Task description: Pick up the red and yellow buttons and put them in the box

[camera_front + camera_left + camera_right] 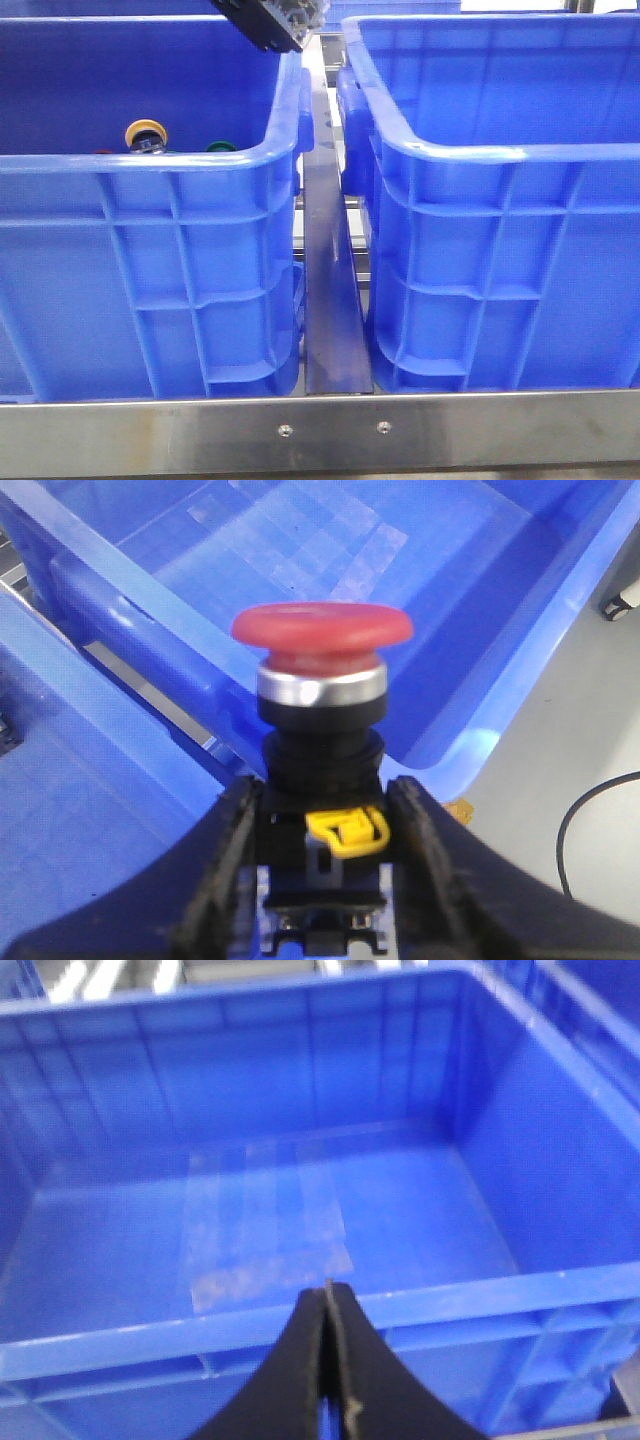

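**Meanwhile, red button carried over the crates**

The red button (pixel 322 630) is clamped by its dark body between the fingers (pixel 225 880) of the left gripper (pixel 320 865), cap uppermost, with a silver collar beneath the cap and a yellow clip on the body. Beneath it, in the left wrist view, the floor and rim of a blue box (pixel 400 570) are seen. In the front view, the left gripper (pixel 270 25) is held above the inner wall of the left crate (pixel 150 270), where the yellow button (pixel 146 134) and a green-capped button (pixel 220 146) lie. The right gripper (pixel 328 1360) is pressed together on nothing, above the near rim of the right box (pixel 250 1330).
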